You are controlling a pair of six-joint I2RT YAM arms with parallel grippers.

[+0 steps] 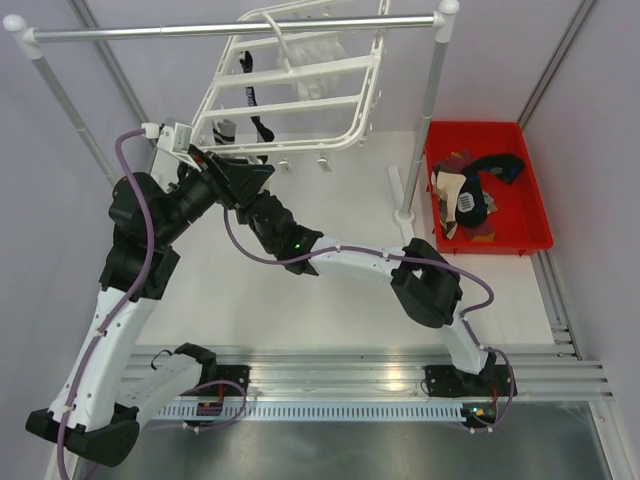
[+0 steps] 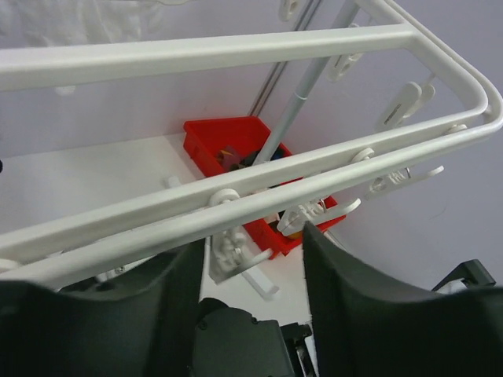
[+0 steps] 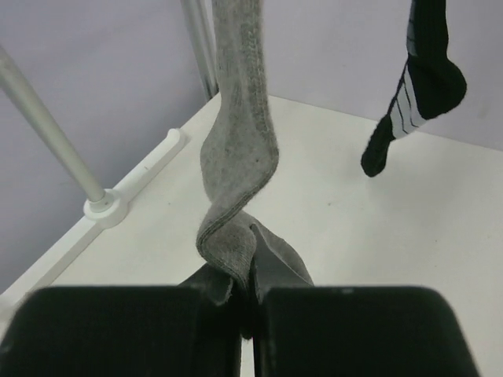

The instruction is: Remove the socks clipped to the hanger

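Note:
The white hanger [image 1: 300,95] hangs tilted from the metal rail; from below its bars [image 2: 259,184] cross the left wrist view. My left gripper [image 2: 251,259] stands open just under the bars, with a dangling white clip [image 2: 232,251] between its fingers, close to the left one. My right gripper [image 3: 251,287] is shut on the lower end of a grey sock [image 3: 236,149], which hangs twisted from above. A black sock with white stripes [image 3: 420,86] hangs further back. From above, black socks [image 1: 255,110] and a white sock [image 1: 318,60] show on the hanger, both grippers meeting below its near left corner.
A red bin [image 1: 475,127] with several socks in it sits on the table at the right. The silver rail [image 1: 230,30] spans the top on two posts [image 1: 428,110], with a white foot [image 3: 106,208] on the table. Purple walls close in left and right.

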